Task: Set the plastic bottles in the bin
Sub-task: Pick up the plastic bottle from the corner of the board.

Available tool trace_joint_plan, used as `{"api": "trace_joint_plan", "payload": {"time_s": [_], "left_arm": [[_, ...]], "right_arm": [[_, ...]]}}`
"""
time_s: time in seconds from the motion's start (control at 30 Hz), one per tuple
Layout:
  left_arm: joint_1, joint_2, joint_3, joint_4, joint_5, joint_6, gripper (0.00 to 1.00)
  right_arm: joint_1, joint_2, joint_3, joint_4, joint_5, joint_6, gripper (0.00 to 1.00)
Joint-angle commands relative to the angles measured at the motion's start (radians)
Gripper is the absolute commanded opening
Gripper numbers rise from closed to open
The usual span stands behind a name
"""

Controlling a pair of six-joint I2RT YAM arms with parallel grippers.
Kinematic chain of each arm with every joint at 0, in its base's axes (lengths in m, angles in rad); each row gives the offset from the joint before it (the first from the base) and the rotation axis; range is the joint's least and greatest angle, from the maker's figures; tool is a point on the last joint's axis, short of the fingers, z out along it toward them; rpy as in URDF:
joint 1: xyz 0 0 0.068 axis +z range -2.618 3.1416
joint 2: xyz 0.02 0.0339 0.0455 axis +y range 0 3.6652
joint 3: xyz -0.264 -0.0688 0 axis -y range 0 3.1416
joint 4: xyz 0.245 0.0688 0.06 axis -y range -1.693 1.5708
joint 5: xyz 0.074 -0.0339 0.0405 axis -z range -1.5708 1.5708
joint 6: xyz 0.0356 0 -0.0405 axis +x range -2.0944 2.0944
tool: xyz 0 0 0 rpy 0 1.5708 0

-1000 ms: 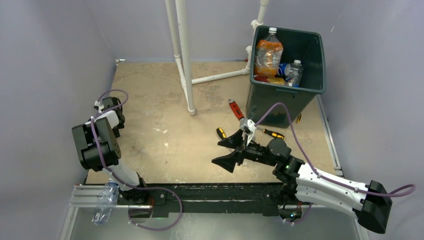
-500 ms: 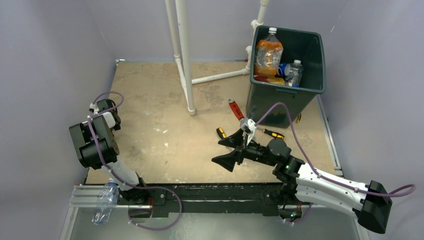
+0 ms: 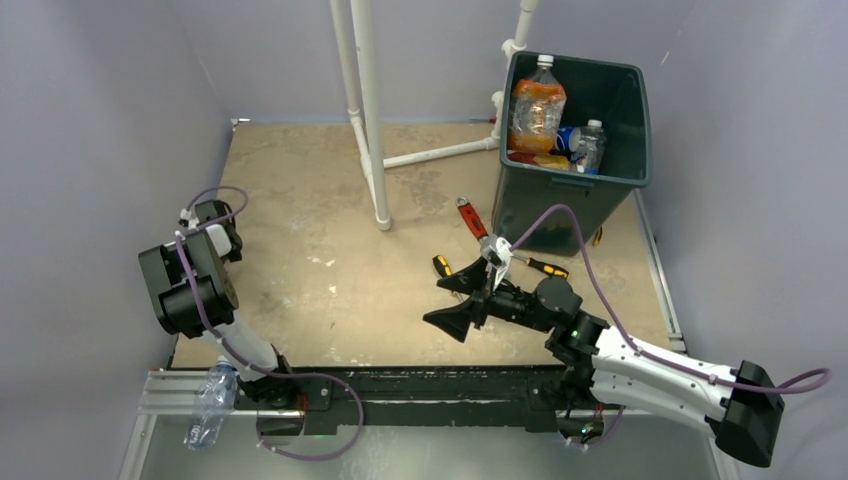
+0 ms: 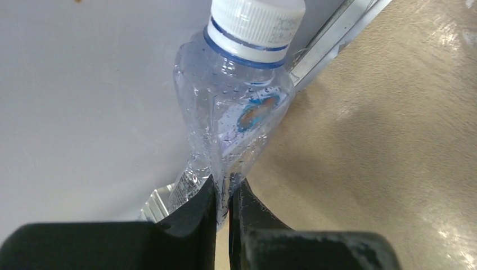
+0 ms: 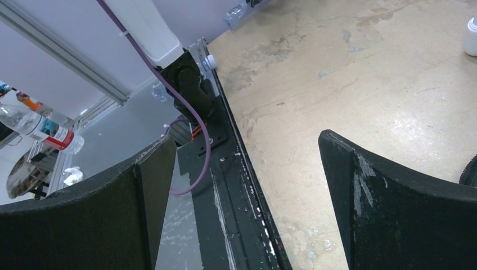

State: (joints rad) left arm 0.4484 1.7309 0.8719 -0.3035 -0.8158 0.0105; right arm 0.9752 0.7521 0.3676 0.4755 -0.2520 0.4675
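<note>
— Fingers [image 4: 197, 216] of the left gripper [image 4: 223, 205] were pinched on a clear bottle [image 4: 236, 112], squashing its body nearly flat. Its white cap pointed away, close to the wall at the table's [image 3: 300, 200] left edge.
— Did the top view show that?
— No. The arm [image 3: 190, 285] hid the grip there, and the held bottle could not be made out. It did show a second bottle [image 3: 212, 398] lying on the rail [image 3: 160, 398] off the near edge.
— And the right gripper [image 3: 435, 305]?
— Its fingers [image 5: 394, 208] stood wide apart, holding nothing, near a wrench [image 3: 470, 218]. Their bases were cut off in the wrist view.
— The bin [image 3: 600, 180]?
— Far right, upright, with bottles [image 3: 537, 108] inside. The lower ones were hidden.
</note>
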Motion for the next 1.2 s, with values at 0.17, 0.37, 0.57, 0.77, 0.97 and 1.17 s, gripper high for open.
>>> {"api": "trace_joint_plan", "payload": {"time_s": [0.17, 0.37, 0.57, 0.77, 0.97, 1.17], "left_arm": [[-0.238, -0.187, 0.182, -0.198, 0.080, -0.339, 0.00], [-0.434, -0.447, 0.229, -0.223, 0.184, -0.544, 0.00], [-0.580, -0.806, 0.097, -0.210, 0.328, -0.709, 0.00], [-0.660, -1.115, -0.042, -0.143, 0.517, -0.723, 0.00], [-0.660, -1.225, -0.071, -0.025, 0.794, -0.525, 0.00], [-0.660, -1.211, -0.133, 0.268, 1.042, -0.455, 0.00]], "right_arm": [[0.003, 0.006, 0.013, 0.042, 0.007, -0.018, 0.99], [0.003, 0.001, 0.044, 0.001, 0.022, -0.045, 0.99], [0.005, 0.014, 0.115, -0.010, -0.040, -0.034, 0.99], [0.013, 0.103, 0.239, -0.023, -0.055, -0.011, 0.99], [0.056, 0.237, 0.462, -0.126, 0.018, -0.051, 0.99], [0.062, 0.361, 0.790, -0.338, 0.166, -0.144, 0.99]]}}
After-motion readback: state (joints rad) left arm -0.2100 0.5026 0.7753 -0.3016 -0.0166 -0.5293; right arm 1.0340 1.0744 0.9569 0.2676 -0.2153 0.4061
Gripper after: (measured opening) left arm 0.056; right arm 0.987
